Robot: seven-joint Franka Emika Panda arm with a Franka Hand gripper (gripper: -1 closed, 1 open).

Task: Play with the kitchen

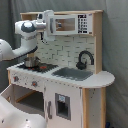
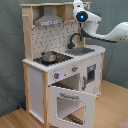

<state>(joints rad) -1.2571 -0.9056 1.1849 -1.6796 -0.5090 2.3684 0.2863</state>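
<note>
Reaching high, the arm fronts the kitchen, oven door open.

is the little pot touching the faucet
Apart. In the second exterior view the pot sits on the stove, while the black faucet rises by the sink, with bare counter between them.

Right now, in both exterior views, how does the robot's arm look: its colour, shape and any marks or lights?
The arm is white and smooth, built of rounded tube-like segments. In the first exterior view a grey band sits at a joint. In the second exterior view a glowing blue light shows near the wrist. No cables or lettering can be made out.
</note>
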